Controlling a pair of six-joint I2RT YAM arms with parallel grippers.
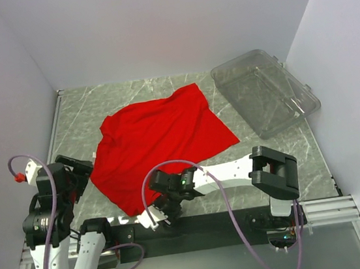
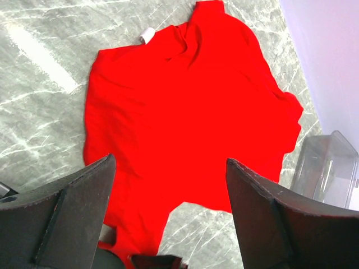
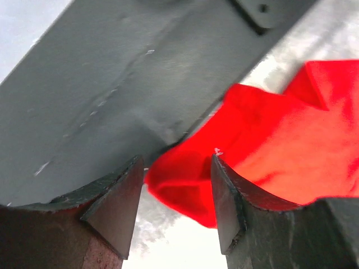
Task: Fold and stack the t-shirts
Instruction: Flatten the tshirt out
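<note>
A plain red t-shirt [image 1: 161,140] lies spread, slightly rumpled, in the middle of the grey marble table [image 1: 282,161]. My left gripper [image 1: 79,173] hovers by the shirt's left edge. In the left wrist view it [image 2: 168,159] is open wide, with the t-shirt [image 2: 185,106] below and beyond it and nothing between its fingers. My right gripper [image 1: 158,214] reaches low to the shirt's near corner. In the right wrist view it [image 3: 176,159] is open, and a folded edge of the t-shirt [image 3: 190,185] lies between its fingers, close to the right finger [image 3: 224,190].
A clear plastic bin [image 1: 263,91] sits at the back right of the table, also in the left wrist view as the bin [image 2: 328,168]. The dark mounting rail [image 3: 112,84] runs just in front of the right gripper at the near edge. White walls close in the table.
</note>
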